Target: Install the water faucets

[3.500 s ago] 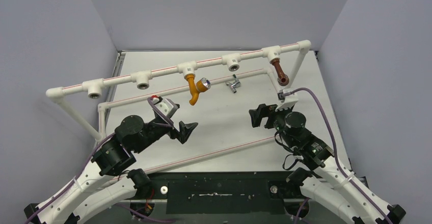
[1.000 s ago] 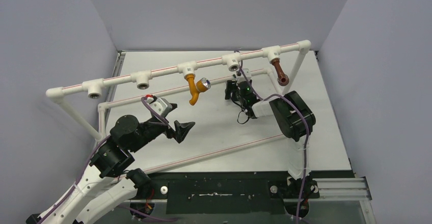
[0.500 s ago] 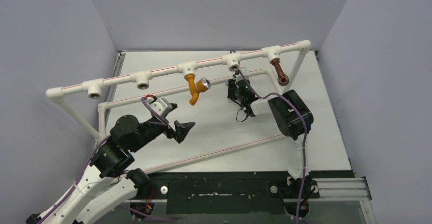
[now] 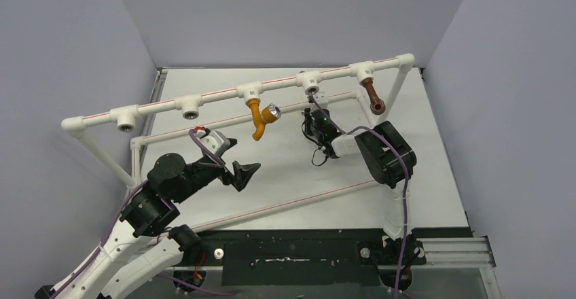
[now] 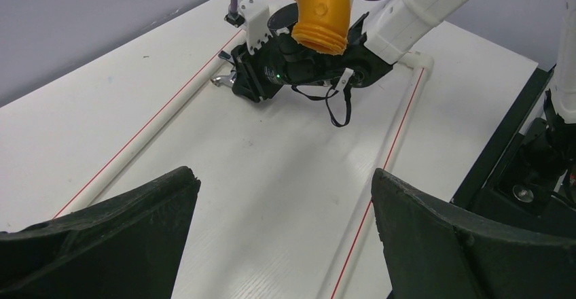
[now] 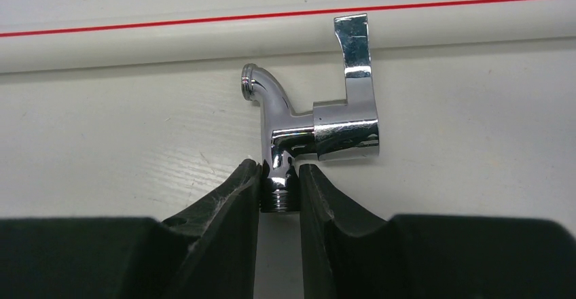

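pickup of the silver faucet (image 6: 319, 119) is the step in hand. at lower centre of the right wrist view, the right gripper (image 6: 278, 185) is clamped on the threaded stub of this faucet, one finger touching each side. the faucet lies on its side on the table (image 4: 435, 177). its lever handle reaches the white pipe (image 6: 136, 37) crossing the upper part of that view, and its spout points to upper left. whether it is lifted off the surface cannot be told.

in the overhead view, the orange faucet (image 4: 258, 119) at centre and the brown faucet (image 4: 372, 95) at upper right hang from fittings on the raised pipe rail. between them sits a tee fitting (image 4: 311, 81) with nothing in it, judged the likely seat for the silver part.

next move, as a judgement: lift clear of the pipe, present the threaded end to the fitting, align, rotate in. because the grip covers the threads, a regrasp may be required.

the left gripper (image 5: 284, 177) hovers left of centre in the overhead view, jaws wide apart, holding nothing.
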Motion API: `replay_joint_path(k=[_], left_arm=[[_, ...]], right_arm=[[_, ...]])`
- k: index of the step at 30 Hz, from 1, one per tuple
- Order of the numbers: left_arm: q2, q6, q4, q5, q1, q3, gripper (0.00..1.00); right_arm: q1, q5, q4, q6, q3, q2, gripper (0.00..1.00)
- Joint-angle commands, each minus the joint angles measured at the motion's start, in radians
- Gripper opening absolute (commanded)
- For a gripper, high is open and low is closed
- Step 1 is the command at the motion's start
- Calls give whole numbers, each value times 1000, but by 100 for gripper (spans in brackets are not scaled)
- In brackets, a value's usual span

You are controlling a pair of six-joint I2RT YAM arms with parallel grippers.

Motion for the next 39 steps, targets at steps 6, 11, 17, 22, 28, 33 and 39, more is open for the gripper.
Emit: replay_joint_path(k=[6, 11, 17, 22, 28, 33, 39], left_arm=[[-25, -11, 60, 9, 10, -6, 97], [-34, -21, 65, 13, 14, -5, 97], [-43, -22, 71, 7, 18, -8, 97], [-40, -28, 71, 13, 23, -5, 97], [-33, -40, 72, 24, 25, -6, 97], [-7, -48, 72, 52, 26, 0, 97], [17, -52, 73, 82, 28, 0, 97]], right_arm=[[98, -15, -48, 33, -173, -128, 0], [174, -10, -44, 67, -289, -263, 0], [248, -14, -12, 76, -473, -489, 0], [302, -52, -29, 39, -584, -700, 0], [334, -135, -76, -22, -661, -917, 0], [357, -250, -59, -110, -716, -1084, 0], [390, -401, -86, -281, -720, -1202, 0]])
